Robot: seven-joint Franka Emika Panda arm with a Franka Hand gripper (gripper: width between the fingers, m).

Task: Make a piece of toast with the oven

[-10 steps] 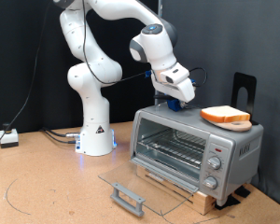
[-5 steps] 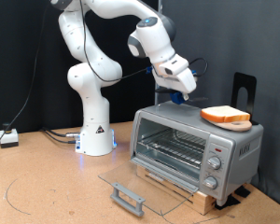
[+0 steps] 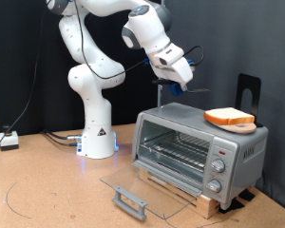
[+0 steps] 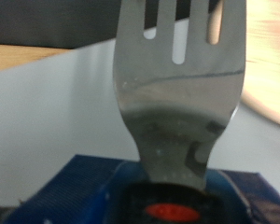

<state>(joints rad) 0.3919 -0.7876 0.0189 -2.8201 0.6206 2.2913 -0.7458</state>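
Note:
The silver-grey oven [image 3: 236, 146] stands at the exterior view's right. Its glass door [image 3: 141, 181] is dropped open, with the grey handle [image 3: 130, 201] near the table, and the wire rack [image 3: 176, 150] shows inside. The piece of toast [image 3: 229, 118] lies on top of the oven towards its right end. My gripper [image 3: 180, 83] hangs in the air above the oven's left end, apart from the toast. It carries a metal fork [image 4: 177, 84] set in a blue holder [image 4: 75, 191]. In the wrist view the fork points over the oven's pale top [image 4: 47, 103].
The arm's white base [image 3: 97, 135] stands left of the oven. A black stand [image 3: 249, 90] rises behind the oven at the right. Cables and a small box [image 3: 9, 141] lie at the far left. The oven sits on a wooden board [image 3: 185, 193].
My gripper has risen from just above the oven's top and moved up and slightly left with the fork. The toast and the oven have not moved.

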